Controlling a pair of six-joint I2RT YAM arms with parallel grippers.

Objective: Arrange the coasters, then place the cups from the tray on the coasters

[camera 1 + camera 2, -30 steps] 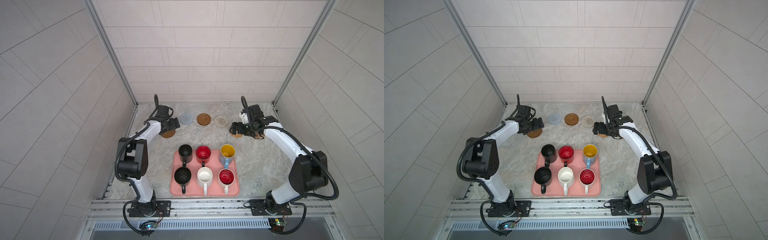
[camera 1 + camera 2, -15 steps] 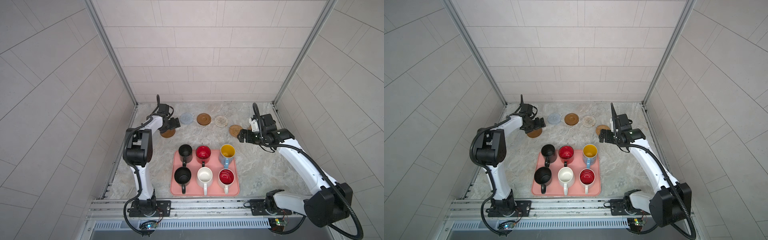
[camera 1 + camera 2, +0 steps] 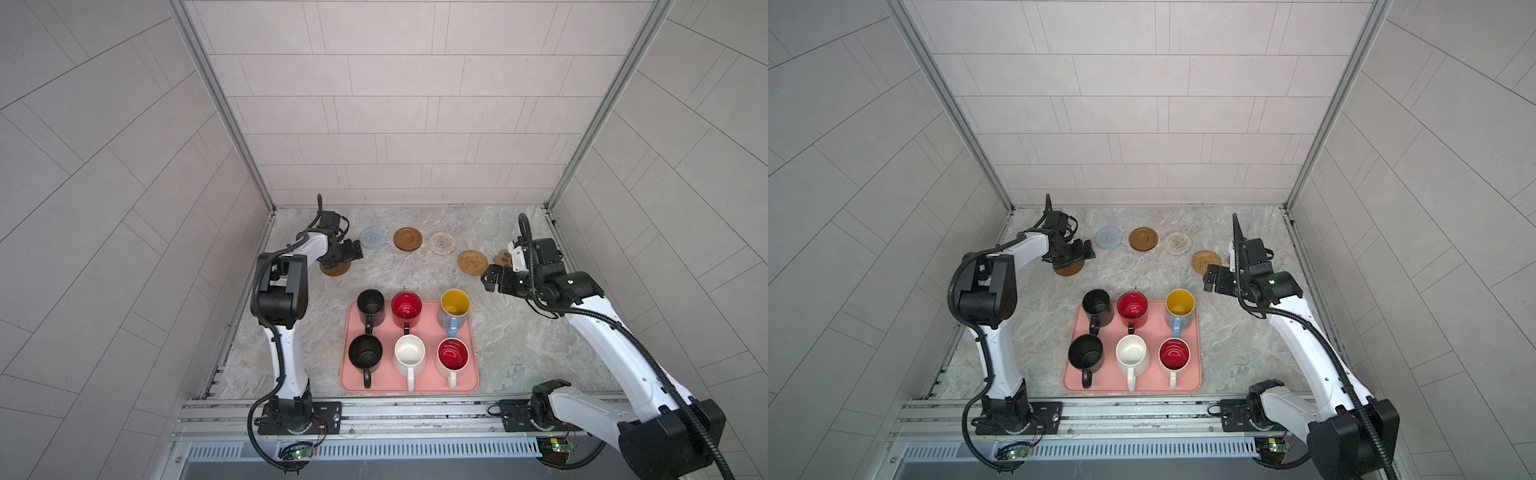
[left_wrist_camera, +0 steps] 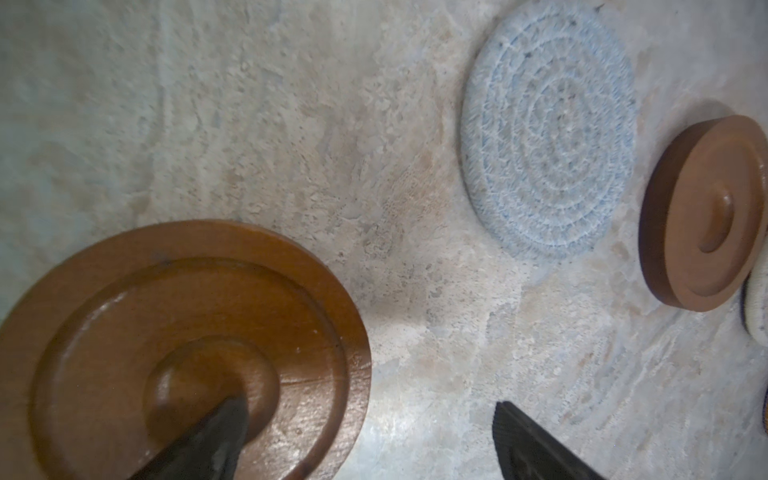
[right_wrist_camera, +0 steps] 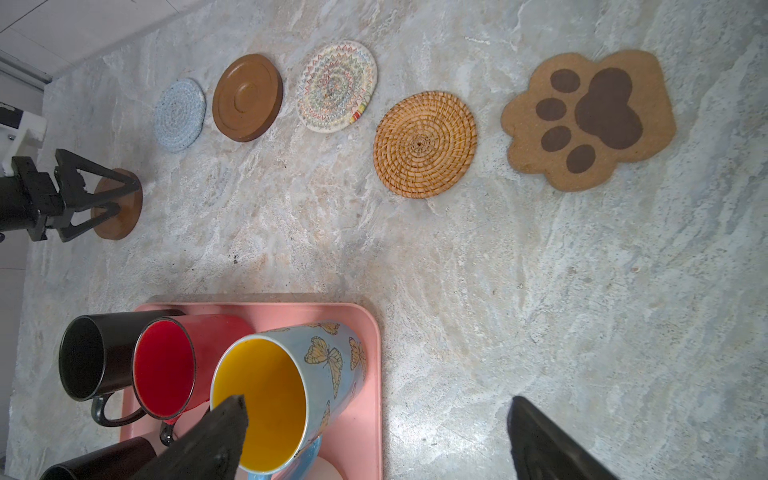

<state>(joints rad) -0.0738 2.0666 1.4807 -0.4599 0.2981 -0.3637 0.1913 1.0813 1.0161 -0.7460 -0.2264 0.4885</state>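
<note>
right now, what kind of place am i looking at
Most likely a robot test booth, not a home kitchen: left arm and right arm are bolted to a metal rail, and blank panel walls box in a small marble-look tabletop holding a pink tray.

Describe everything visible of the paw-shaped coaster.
The paw-shaped coaster is a flat, thin mat that looks like tan cork, printed with one large dark brown pad and four smaller toe spots. It lies flat on the marbled table, beside the rattan coaster without touching it. Nothing stands on it or grips it.
</note>
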